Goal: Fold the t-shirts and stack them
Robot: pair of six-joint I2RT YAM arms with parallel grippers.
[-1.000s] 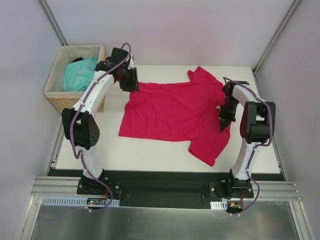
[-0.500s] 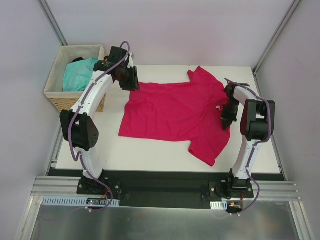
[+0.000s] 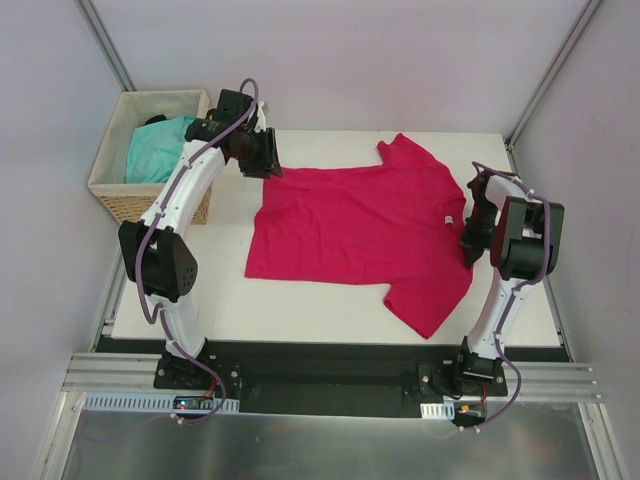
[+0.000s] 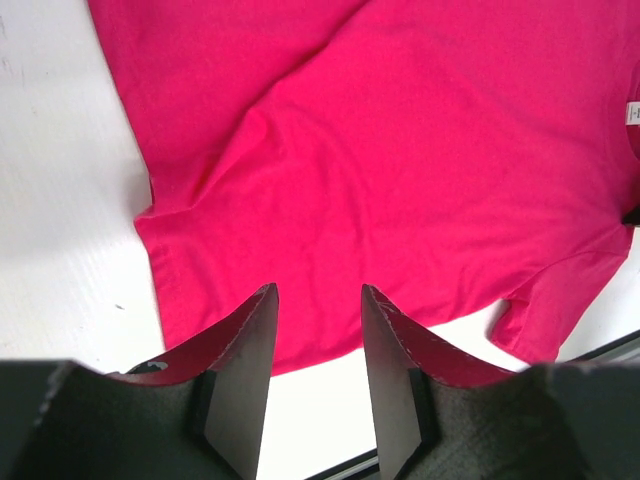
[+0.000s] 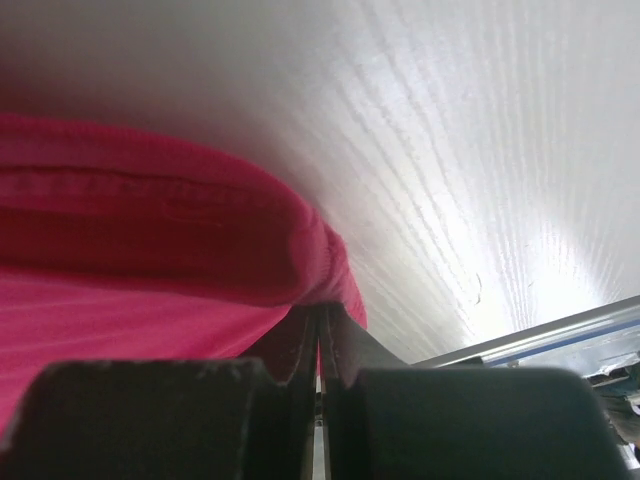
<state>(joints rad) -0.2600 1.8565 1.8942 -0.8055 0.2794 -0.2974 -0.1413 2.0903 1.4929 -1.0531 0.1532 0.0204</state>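
Note:
The crimson-pink t-shirt (image 3: 360, 230) lies spread flat on the white table (image 3: 190, 290), its small white neck label (image 3: 449, 221) near the right side. My right gripper (image 3: 468, 248) is shut on the shirt's right edge; in the right wrist view the jaws (image 5: 322, 310) pinch a fold of the pink fabric (image 5: 150, 250) low over the table. My left gripper (image 3: 262, 158) hovers over the shirt's far-left corner, open and empty; its fingers (image 4: 318, 290) stand apart above the shirt (image 4: 400, 150). The turquoise t-shirt (image 3: 160, 150) lies crumpled in the basket.
The woven wicker basket (image 3: 112, 190) stands off the table's far-left corner, beside my left arm. Grey walls and frame posts close in both sides. The table's right edge and a metal rail (image 5: 540, 335) lie just beyond my right gripper.
My right gripper has moved right with the shirt's edge, dragging the whole shirt a little to the right. My left gripper has barely moved.

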